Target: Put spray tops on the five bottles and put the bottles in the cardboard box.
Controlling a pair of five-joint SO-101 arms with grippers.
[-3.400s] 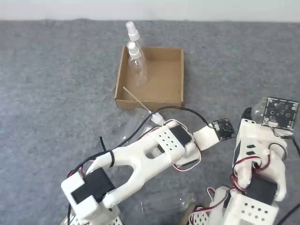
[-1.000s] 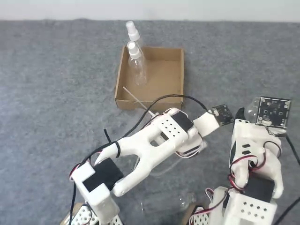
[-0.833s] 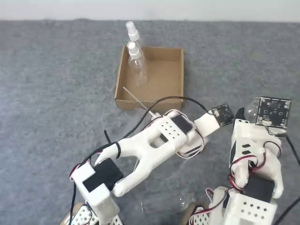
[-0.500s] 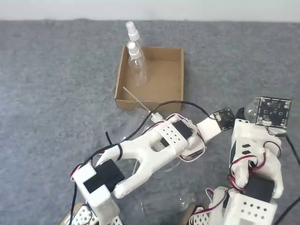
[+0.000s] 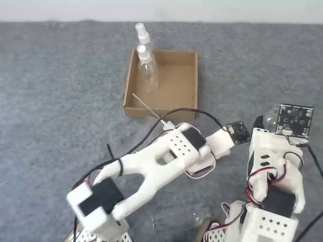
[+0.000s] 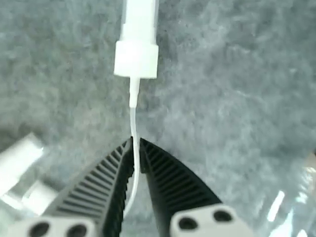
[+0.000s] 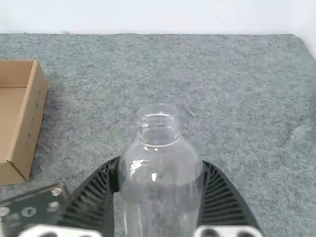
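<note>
Left claw [image 6: 136,147], ribbed, around slim white spray top [image 6: 136,59]

The right side of the cardboard box [image 5: 176,85] is bare; a capped bottle [image 5: 148,70] sits against its left wall, a second bottle [image 5: 142,34] just behind it in the back corner, and a thin tube [image 5: 146,107] slants over its near wall. My left arm [image 5: 161,159] lies across the carpet [image 5: 60,101] before the box with my right arm [image 5: 275,171] close beside, while left of the box the carpet is open
</note>
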